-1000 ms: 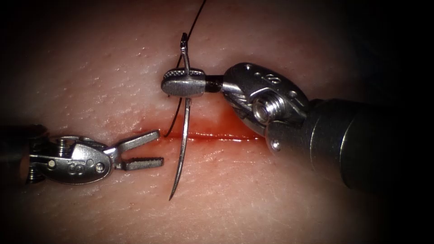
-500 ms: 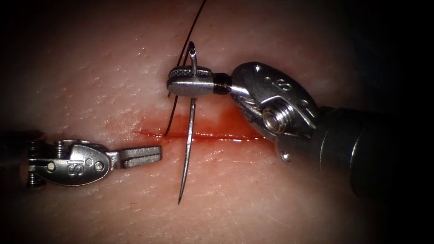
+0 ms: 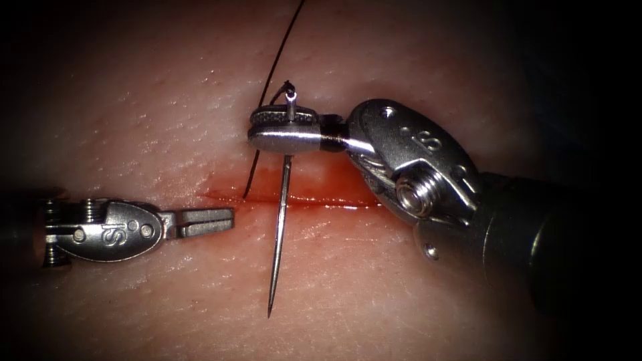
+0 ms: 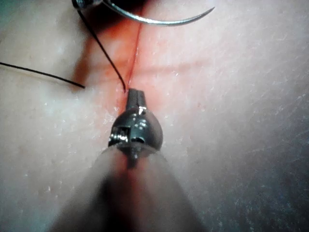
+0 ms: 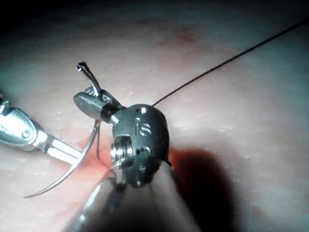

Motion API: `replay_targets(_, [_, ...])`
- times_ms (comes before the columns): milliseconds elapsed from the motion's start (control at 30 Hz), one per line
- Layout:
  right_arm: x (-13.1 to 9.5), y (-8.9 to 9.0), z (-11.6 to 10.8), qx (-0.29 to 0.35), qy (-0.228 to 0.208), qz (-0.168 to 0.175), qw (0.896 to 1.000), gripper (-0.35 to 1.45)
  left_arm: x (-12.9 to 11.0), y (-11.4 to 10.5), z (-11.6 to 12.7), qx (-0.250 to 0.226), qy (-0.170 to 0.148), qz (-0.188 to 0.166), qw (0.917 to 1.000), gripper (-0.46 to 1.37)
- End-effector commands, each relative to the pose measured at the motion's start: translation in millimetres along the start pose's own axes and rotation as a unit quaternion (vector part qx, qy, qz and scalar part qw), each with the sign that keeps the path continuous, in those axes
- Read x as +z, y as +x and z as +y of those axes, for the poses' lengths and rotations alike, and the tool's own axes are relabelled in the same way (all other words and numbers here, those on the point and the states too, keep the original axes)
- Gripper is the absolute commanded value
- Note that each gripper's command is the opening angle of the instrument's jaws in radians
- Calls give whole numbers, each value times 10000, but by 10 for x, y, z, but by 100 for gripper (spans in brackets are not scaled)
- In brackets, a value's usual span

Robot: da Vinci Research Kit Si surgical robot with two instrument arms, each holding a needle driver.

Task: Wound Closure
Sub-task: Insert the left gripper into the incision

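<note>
My right tool (image 3: pixel 257 131) comes in from the right, jaws shut on the curved needle (image 3: pixel 278 234) close to its thread end. The needle hangs across the cut (image 3: pixel 321 200) with its tip free over the near tissue (image 3: pixel 167 100), not in it. In the right wrist view the needle (image 5: pixel 72 169) curves away below the right tool's jaws (image 5: pixel 84 102). Dark thread (image 3: pixel 277 57) runs from the needle's tail down to the cut's left part, and another stretch runs from the tissue above the cut off the picture's top. My left tool (image 3: pixel 227 221) lies at the cut's left end, jaws shut on nothing; its tip (image 4: pixel 135 99) sits by the cut.
Red fluid (image 3: pixel 334 184) stains the tissue along the cut under the right tool. A thread enters the tissue beside the cut. The right tool's wrist (image 3: pixel 414 167) hangs over the cut's right part.
The left tool's jaws have gone from open to shut. The right tool has rolled its wrist and shifted a little right, turning the needle so its tip swings rightward and lower.
</note>
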Motion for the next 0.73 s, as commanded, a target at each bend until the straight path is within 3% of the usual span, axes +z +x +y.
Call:
replay_targets(33, [-1,0,-1,-91,-15,-3,10000,-35,1,1,0,-7,-32,-72,10000,-35])
replay_targets(333, [-1,3,-12,-396,155,39,9991,-35,6,-5,-7,-22,-49,-380,9993,-35])
replay_targets(733, [-1,4,-15,-424,185,45,9989,-35,11,-9,-13,-37,-33,-403,9992,-35])
